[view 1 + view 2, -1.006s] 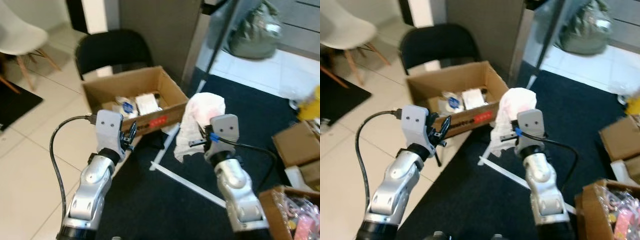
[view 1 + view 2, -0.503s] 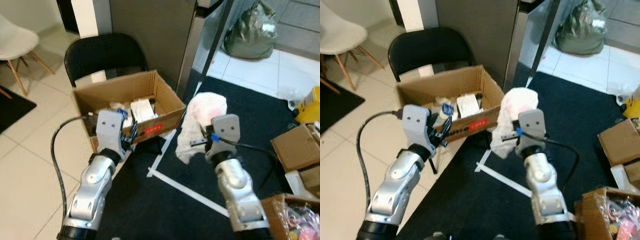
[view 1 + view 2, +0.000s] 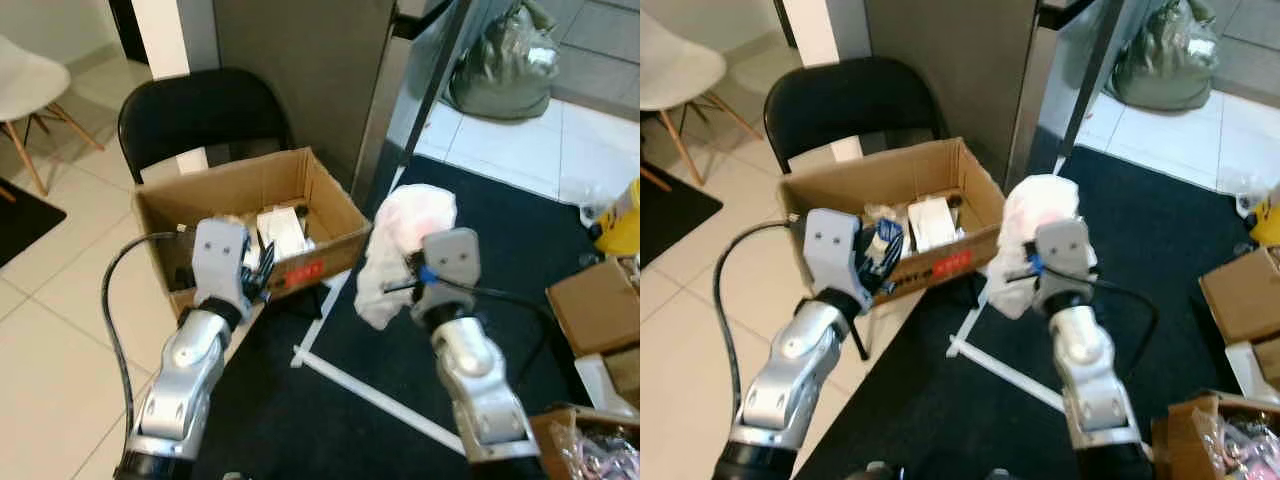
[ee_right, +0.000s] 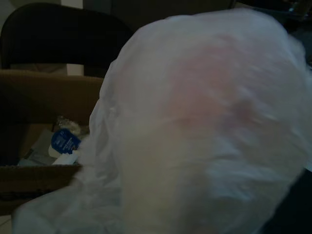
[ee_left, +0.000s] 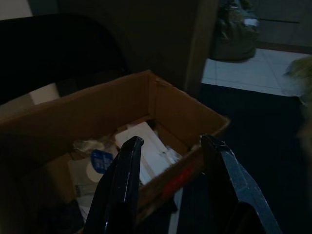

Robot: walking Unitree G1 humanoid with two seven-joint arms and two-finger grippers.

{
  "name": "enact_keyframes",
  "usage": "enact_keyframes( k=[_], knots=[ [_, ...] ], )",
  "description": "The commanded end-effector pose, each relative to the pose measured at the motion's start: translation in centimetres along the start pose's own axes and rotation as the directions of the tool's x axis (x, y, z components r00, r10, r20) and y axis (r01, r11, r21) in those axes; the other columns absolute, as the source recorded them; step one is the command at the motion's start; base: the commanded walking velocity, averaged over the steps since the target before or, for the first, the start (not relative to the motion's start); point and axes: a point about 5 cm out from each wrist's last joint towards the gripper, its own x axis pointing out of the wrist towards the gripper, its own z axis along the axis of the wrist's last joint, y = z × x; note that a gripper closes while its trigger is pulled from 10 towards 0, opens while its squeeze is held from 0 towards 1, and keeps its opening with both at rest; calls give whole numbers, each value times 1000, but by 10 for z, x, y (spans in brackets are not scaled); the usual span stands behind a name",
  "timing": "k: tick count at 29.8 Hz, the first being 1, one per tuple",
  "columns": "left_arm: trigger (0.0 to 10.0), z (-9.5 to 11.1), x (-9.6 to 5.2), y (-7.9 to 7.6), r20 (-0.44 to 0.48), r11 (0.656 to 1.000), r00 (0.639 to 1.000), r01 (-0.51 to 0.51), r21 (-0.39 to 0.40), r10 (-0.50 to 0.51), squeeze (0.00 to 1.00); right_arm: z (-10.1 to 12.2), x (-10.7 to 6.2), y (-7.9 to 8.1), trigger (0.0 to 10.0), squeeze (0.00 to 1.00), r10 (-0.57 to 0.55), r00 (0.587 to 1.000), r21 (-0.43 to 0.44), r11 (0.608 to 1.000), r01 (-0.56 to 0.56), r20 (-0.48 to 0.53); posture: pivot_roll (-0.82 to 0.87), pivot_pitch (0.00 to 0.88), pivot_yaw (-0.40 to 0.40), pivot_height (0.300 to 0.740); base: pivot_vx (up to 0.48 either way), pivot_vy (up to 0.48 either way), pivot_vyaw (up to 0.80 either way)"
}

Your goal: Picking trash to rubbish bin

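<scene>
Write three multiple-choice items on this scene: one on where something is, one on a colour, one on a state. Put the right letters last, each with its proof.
1. Where is the cardboard box?
A. on the floor, in front of the black chair
B. on the chair's seat
C. on a table

2. What colour is the label on the box's near wall?
A. green
B. red
C. yellow

3. How is the left gripper?
A. shut on a bottle
B. shut on the box
C. open, holding nothing

Key: 1 B, the box stands on the chair's seat. 2 B, the label shows red. 3 C, the left wrist view shows a gap between the fingers; the right gripper carries the white plastic bag.
</scene>
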Motion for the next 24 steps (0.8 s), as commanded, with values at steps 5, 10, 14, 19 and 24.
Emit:
enact_keyframes(
  k=[5, 10, 14, 19, 24],
  knots=[
    [10000, -6, -2, -3, -30, 1000, 999, 14, 2, -14, 0, -5, -3, -6, 10000, 0, -13, 1000, -29, 999, 12, -20, -13, 179, -22, 740, 270, 0, 0],
    [10000, -6, -1, -4, -30, 1000, 999, 14, 3, -14, 0, -5, -3, -5, 10000, 0, -6, 1000, -47, 999, 5, -21, -13, 179, -23, 740, 270, 0, 0],
    [10000, -7, -1, -4, -30, 1000, 999, 14, 2, -14, 0, -6, -3, -4, 10000, 0, 1, 1000, -54, 999, -3, -26, -16, 172, -25, 740, 270, 0, 533],
    [10000, -7, -2, -4, -29, 1000, 999, 15, 1, -14, 0, -5, -3, -4, 10000, 0, 1, 1000, -43, 999, -2, -19, -16, 172, -25, 740, 267, 0, 160],
    [10000, -7, -2, -4, -30, 1000, 999, 15, 3, -15, 0, -5, -2, -3, 10000, 0, 9, 1000, -52, 999, -10, -19, -17, 164, -28, 740, 263, 0, 0]
  ],
)
